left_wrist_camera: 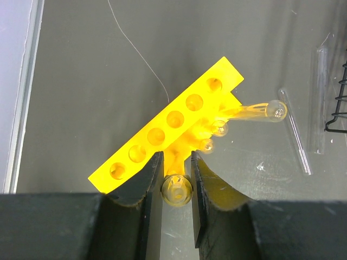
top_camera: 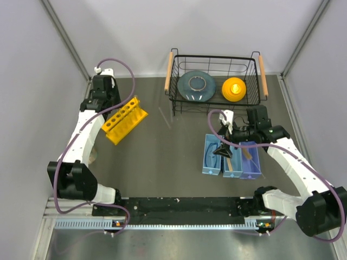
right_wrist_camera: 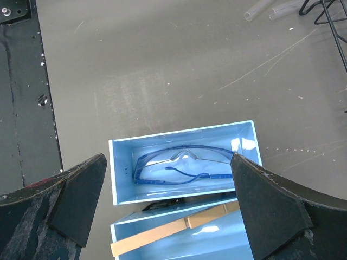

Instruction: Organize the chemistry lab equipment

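black fingers (left_wrist_camera: 149,187) of the left hand (left_wrist_camera: 175,156) fill the bottom of the left wrist view. they are drawn close together and pinch the round end of a clear glass tube (left_wrist_camera: 177,189), which fills the gap between them. just past the fingertips the yellow rack (left_wrist_camera: 173,118) sits at a slant on the grey tabletop (left_wrist_camera: 81,81), with its six holes showing in a row. more tubes rest against the rack's near side, tinted yellow by it, and one tilted tube (left_wrist_camera: 260,111) sticks out to the right beyond the rack's end. further right, two loose tubes (left_wrist_camera: 297,135) lie flat on the tabletop near the foot of a black wire basket (top_camera: 214,56). the basket has wooden handles and stands at the far edge. it holds a grey-blue dish (top_camera: 196,85) and a yellow-orange piece (top_camera: 234,89). nearer the arms, on the right half, three blue bins stand side by side. the left bin (right_wrist_camera: 124,184) holds the blue-rimmed safety glasses (right_wrist_camera: 184,162), lying along its length. the middle bin (right_wrist_camera: 227,238) holds the tan wooden clamp (right_wrist_camera: 162,235), laid slantwise. the third bin (top_camera: 251,165) touches it on the right. the right hand (right_wrist_camera: 167,157) hovers over the left and middle bins, its fingers spread wide with nothing between them.
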